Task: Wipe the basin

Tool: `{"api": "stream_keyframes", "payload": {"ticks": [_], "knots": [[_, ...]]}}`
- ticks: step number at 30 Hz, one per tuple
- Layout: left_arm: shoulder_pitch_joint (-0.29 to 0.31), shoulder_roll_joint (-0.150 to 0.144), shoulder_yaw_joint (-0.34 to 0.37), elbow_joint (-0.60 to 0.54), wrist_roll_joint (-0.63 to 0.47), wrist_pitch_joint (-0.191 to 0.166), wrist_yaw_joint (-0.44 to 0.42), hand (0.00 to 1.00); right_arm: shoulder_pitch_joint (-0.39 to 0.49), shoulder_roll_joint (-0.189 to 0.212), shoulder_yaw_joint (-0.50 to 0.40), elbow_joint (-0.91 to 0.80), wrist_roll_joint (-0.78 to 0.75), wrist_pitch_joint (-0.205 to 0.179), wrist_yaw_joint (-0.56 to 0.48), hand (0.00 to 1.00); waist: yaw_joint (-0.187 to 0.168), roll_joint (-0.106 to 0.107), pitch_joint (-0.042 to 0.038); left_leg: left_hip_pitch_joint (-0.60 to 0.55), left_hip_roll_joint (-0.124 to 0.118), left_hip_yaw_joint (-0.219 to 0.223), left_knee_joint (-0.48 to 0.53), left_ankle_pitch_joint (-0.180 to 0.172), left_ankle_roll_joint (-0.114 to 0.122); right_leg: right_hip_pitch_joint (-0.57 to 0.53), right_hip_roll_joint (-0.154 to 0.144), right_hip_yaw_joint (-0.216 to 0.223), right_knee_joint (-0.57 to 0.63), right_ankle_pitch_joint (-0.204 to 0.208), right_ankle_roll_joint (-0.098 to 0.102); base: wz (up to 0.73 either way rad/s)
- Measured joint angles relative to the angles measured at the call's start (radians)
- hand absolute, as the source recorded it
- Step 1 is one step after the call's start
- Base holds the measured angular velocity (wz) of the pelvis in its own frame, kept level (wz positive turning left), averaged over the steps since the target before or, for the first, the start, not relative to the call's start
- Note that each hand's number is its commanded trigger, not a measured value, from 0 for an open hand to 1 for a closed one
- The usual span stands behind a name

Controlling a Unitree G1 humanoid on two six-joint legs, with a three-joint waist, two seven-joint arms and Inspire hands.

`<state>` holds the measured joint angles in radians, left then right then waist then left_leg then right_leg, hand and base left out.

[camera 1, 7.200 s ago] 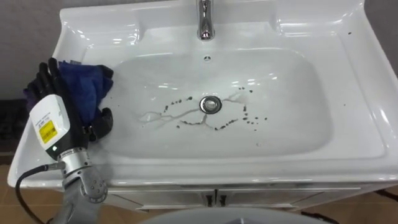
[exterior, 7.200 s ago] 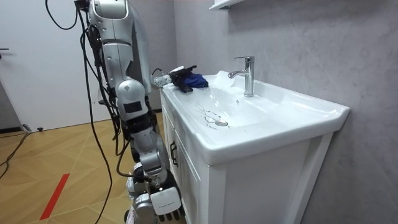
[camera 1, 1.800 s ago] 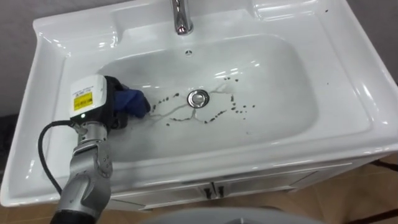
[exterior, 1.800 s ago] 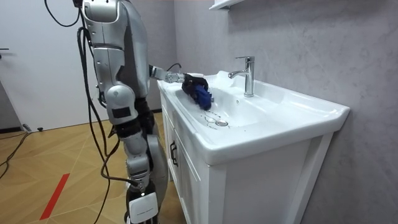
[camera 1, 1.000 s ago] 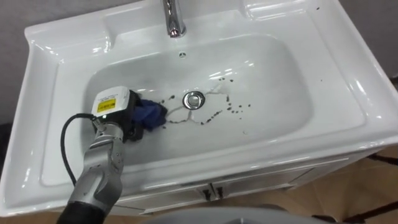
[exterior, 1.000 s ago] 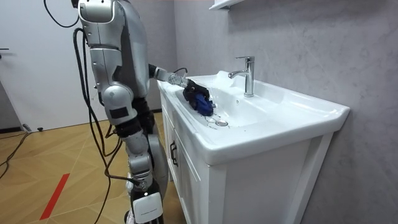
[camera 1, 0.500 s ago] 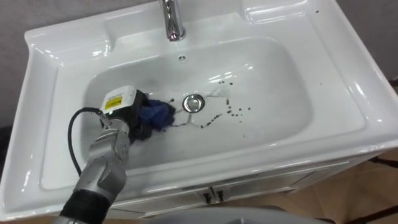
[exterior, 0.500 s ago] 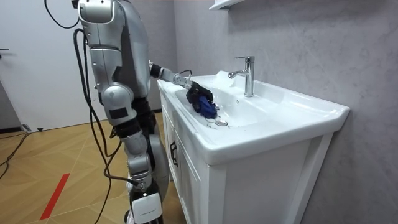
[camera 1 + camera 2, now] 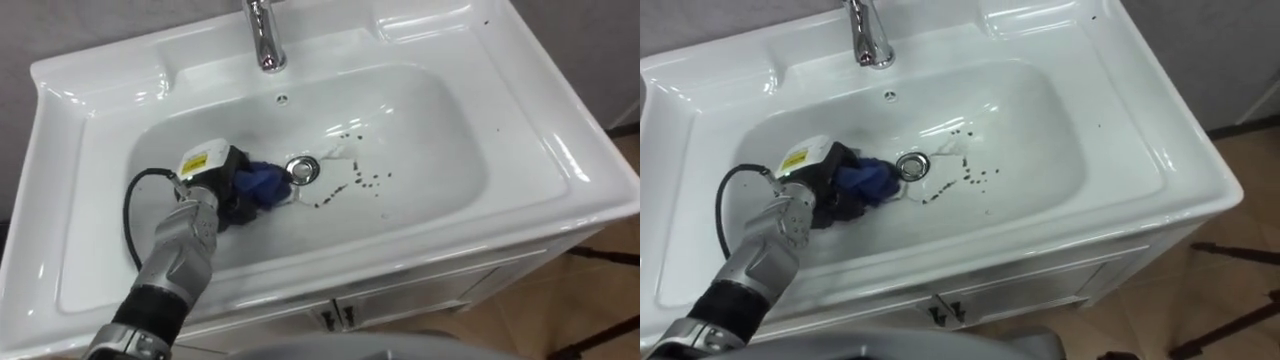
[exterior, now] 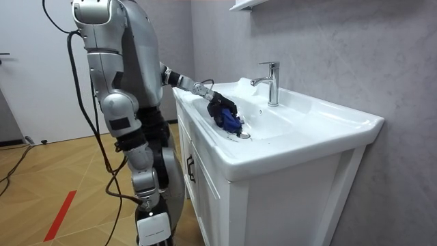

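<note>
My left hand (image 9: 222,186) is down in the bowl of the white basin (image 9: 440,130), its dark fingers curled round a bunched blue cloth (image 9: 264,181) and pressing it against the basin floor. The cloth's leading edge lies just beside the round metal drain (image 9: 304,169), on its left, touching or all but touching the rim. To the right of the drain, a loose scatter of small dark specks (image 9: 360,182) trails across the wet white surface, with a few more a little further back towards the tap (image 9: 262,40), which stands upright at the middle of the rear ledge. In the room view I stand at the front of the white cabinet (image 10: 205,198) that carries the basin, on the room view's left, my left arm stretched out over the rim and angled down into the bowl. My right hand (image 10: 151,231) hangs low at my side by the bottom edge of that view; whether it is spread or closed I cannot tell.
</note>
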<state>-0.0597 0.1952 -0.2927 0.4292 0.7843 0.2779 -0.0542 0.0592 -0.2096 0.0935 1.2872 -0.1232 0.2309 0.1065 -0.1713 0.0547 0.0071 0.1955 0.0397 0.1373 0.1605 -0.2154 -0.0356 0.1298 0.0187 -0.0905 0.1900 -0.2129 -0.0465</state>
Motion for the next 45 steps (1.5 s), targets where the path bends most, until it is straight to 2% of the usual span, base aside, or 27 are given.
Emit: {"api": "stream_keyframes", "payload": {"ticks": [3,4,6,11,16,20,25,30,32,36,40,45], "knots": [[0.000,-0.012,-0.006,-0.007,-0.002,0.000,0.000,1.00,0.002,0.003,0.000,0.000,0.005,0.004,0.000,0.00,-0.005,-0.002,0.0008,0.007,0.000,0.001,-0.003,0.000,0.000,0.005,0.000,0.003,-0.002,0.000,0.000,-0.02],[0.000,-0.016,-0.009,-0.010,-0.007,0.001,0.000,1.00,0.000,0.006,-0.001,0.000,0.015,0.007,-0.001,0.00,-0.017,-0.004,0.0013,0.006,0.000,0.001,-0.003,0.000,0.000,0.005,0.000,0.002,-0.004,0.000,0.000,0.03],[-0.001,-0.019,-0.023,-0.013,-0.012,0.002,0.000,1.00,0.000,0.008,-0.004,0.002,0.040,0.009,-0.005,0.00,-0.022,-0.005,0.0012,0.007,0.000,0.005,-0.003,0.000,0.000,0.005,0.000,0.006,-0.005,0.000,0.000,-0.04],[-0.016,-0.021,-0.039,-0.008,-0.120,0.001,0.000,1.00,0.029,0.013,-0.006,0.009,0.076,0.011,-0.004,0.00,-0.051,-0.006,0.0015,0.006,0.000,0.019,-0.009,0.000,0.000,-0.006,-0.001,0.012,-0.003,-0.001,0.001,-0.06],[-0.029,-0.022,-0.064,-0.006,-0.139,-0.009,0.000,1.00,0.058,0.015,-0.006,0.011,0.083,0.018,0.011,0.00,-0.071,-0.014,0.0024,0.003,0.000,0.026,-0.010,0.000,0.000,-0.011,0.001,0.018,-0.004,-0.001,0.001,-0.04],[-0.044,-0.030,-0.067,0.016,-0.145,-0.019,0.000,1.00,0.050,0.020,-0.006,0.034,0.073,0.025,0.029,0.00,-0.072,-0.025,0.0036,0.004,0.000,0.033,-0.010,0.000,0.000,-0.014,0.002,0.033,-0.003,-0.001,0.001,-0.08],[-0.060,-0.033,-0.074,0.019,-0.145,-0.021,0.000,1.00,0.035,0.020,-0.005,0.035,0.032,0.032,0.049,0.00,-0.073,-0.029,0.0039,-0.005,-0.001,0.052,-0.010,0.000,0.000,-0.028,0.001,0.036,-0.001,0.000,0.003,-0.04],[-0.082,-0.032,-0.118,0.010,-0.144,-0.012,0.000,1.00,0.021,0.019,0.002,0.030,0.031,0.032,0.050,0.00,-0.078,-0.032,0.0038,-0.009,-0.002,0.053,-0.010,0.000,0.000,-0.027,0.000,0.035,-0.002,0.001,0.005,0.01],[-0.092,-0.032,-0.146,0.000,-0.144,0.002,0.000,1.00,0.018,0.019,0.002,0.018,0.031,0.032,0.050,0.00,-0.087,-0.032,0.0038,-0.012,-0.002,0.053,-0.010,0.000,0.000,-0.027,0.000,0.033,-0.004,0.001,0.005,0.00],[-0.108,-0.034,-0.183,-0.006,-0.144,0.008,0.000,1.00,0.020,0.021,0.003,0.001,0.037,0.032,0.050,0.00,-0.104,-0.032,0.0038,-0.010,-0.001,0.066,-0.010,0.000,0.000,-0.028,0.000,0.037,-0.005,0.001,0.005,-0.04],[-0.128,-0.057,-0.214,-0.004,-0.140,0.014,0.000,1.00,0.018,0.022,0.005,0.000,0.035,0.032,0.060,0.00,-0.115,-0.032,0.0041,-0.009,0.000,0.078,-0.011,0.000,0.000,-0.028,0.001,0.053,-0.005,0.001,0.005,-0.10],[-0.151,-0.059,-0.231,-0.004,-0.137,0.022,0.000,1.00,0.017,0.022,0.020,-0.001,0.037,0.032,0.059,0.00,-0.130,-0.027,0.0070,-0.014,-0.001,0.080,-0.011,0.000,0.000,-0.039,0.000,0.063,-0.002,0.001,0.005,-0.06]]}}
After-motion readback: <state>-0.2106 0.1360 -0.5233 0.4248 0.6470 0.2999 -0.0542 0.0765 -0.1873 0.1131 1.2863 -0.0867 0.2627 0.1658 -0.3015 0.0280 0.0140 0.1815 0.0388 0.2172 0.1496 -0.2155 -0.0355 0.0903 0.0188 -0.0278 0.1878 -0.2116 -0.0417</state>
